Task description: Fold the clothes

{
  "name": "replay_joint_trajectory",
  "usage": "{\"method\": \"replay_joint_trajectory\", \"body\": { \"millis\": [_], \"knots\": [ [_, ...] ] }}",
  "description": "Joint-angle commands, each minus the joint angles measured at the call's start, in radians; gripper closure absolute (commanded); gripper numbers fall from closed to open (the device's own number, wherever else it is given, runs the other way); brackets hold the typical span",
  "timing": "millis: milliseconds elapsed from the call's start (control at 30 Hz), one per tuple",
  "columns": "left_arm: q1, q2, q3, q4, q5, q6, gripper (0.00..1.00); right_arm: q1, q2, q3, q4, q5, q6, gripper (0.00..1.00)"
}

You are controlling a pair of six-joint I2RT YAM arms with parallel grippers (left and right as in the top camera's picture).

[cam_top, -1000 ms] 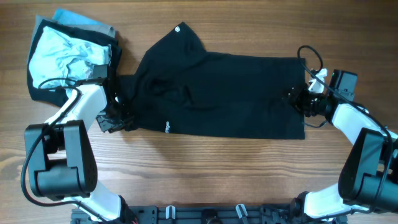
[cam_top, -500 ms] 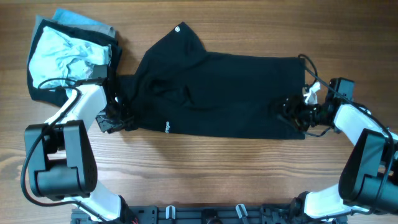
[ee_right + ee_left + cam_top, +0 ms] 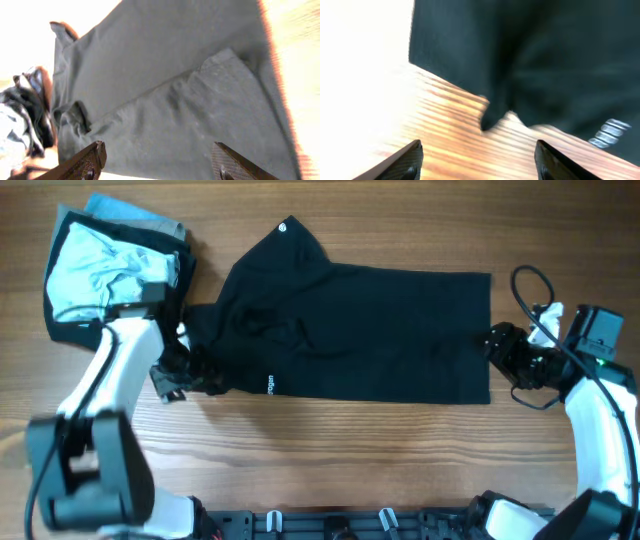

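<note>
Your left gripper (image 3: 477,146) and right gripper (image 3: 157,146) just released the black T-shirt (image 3: 370,330), jaws spread empty; this fold looked finished.

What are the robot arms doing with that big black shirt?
Two robot arms are folding clothes. The black T-shirt lies partly folded on the table. The left claw and right claw sit at its two ends, both open and empty. A pile of folded clothes lies beside the left arm.
</note>
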Motion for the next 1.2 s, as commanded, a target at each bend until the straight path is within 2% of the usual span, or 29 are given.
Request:
{"method": "replay_joint_trajectory", "body": {
  "millis": [0,67,200,433,467,500,533,567,633,767,967,1000,1033,1133,1167],
  "knots": [
    [0.001,-0.160,0.067,-0.015,0.027,0.021,0.20,-0.001,0.021,0.003,-0.109,0.336,0.152,0.21],
    [0.001,-0.208,0.067,-0.014,0.027,0.038,0.16,-0.001,0.051,-0.004,-0.144,0.397,0.149,0.18],
    [0.001,-0.270,0.067,-0.016,0.027,0.040,0.14,-0.001,0.157,-0.039,-0.161,0.374,0.149,0.16],
    [0.001,-0.275,0.067,-0.015,0.026,0.040,0.13,-0.001,0.337,-0.047,-0.073,0.262,0.124,0.14],
    [0.001,-0.275,0.066,-0.015,0.022,0.040,0.10,-0.001,0.361,-0.047,-0.056,0.253,0.124,0.18],
    [0.001,-0.273,0.066,-0.015,0.011,0.040,0.08,-0.001,0.376,-0.047,-0.048,0.247,0.124,0.27],
    [0.001,-0.273,0.066,-0.015,0.000,0.040,0.07,-0.001,0.387,-0.047,-0.043,0.250,0.124,0.42],
    [0.001,-0.273,0.066,-0.016,-0.011,0.040,0.06,-0.003,0.390,-0.047,-0.043,0.263,0.124,0.52],
    [0.001,-0.273,0.066,-0.019,-0.018,0.040,0.05,-0.010,0.383,-0.043,-0.080,0.329,0.135,0.95],
    [0.001,-0.273,0.066,-0.018,-0.018,0.040,0.05,-0.035,0.371,-0.028,-0.187,0.473,0.201,0.96],
    [0.001,-0.270,0.066,-0.018,-0.018,0.040,0.05,-0.080,0.351,-0.026,-0.225,0.504,0.203,0.95],
    [0.001,-0.267,0.066,-0.018,-0.018,0.040,0.05,-0.087,0.346,-0.023,-0.225,0.505,0.203,0.92],
    [0.001,-0.261,0.066,-0.018,-0.018,0.040,0.05,-0.096,0.342,-0.014,-0.227,0.504,0.202,0.85],
    [0.001,-0.240,0.065,-0.022,-0.018,0.040,0.05,-0.113,0.326,0.017,-0.245,0.494,0.199,0.49],
    [0.001,-0.232,0.064,-0.022,-0.017,0.040,0.05,-0.116,0.315,0.030,-0.257,0.486,0.198,0.42]
  ]
}}
